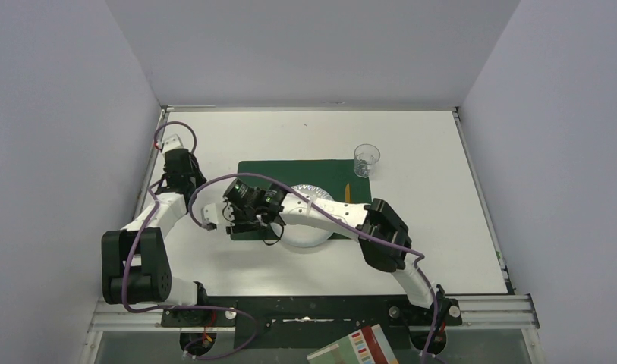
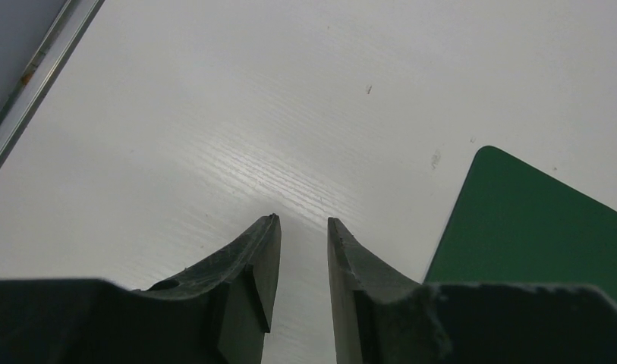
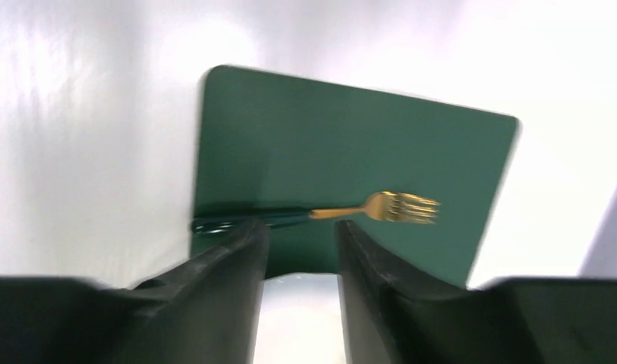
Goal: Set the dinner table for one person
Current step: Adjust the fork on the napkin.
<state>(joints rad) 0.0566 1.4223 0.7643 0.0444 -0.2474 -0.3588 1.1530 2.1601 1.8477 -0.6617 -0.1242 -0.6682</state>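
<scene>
As viewed from the right wrist: fork (image 3: 320, 214), gold tines, dark green handle, flat on green placemat (image 3: 350, 144), just beyond the fingertips of right tool (image 3: 301, 227). Long axis crosswise to the fingers; tines toward view-right, handle end before the left-hand finger.
Right tool: narrowly parted, nothing between.
Left tool (image 2: 302, 221): narrowly parted, empty, over bare white bench (image 2: 214, 114); placemat corner to its right, no fork in its view.
Nearer arm, by judgement: right. Probably calls for a wrist turn to straddle the handle.
Glass tumbler (image 1: 366, 159): on bench, by placemat's far right corner.
</scene>
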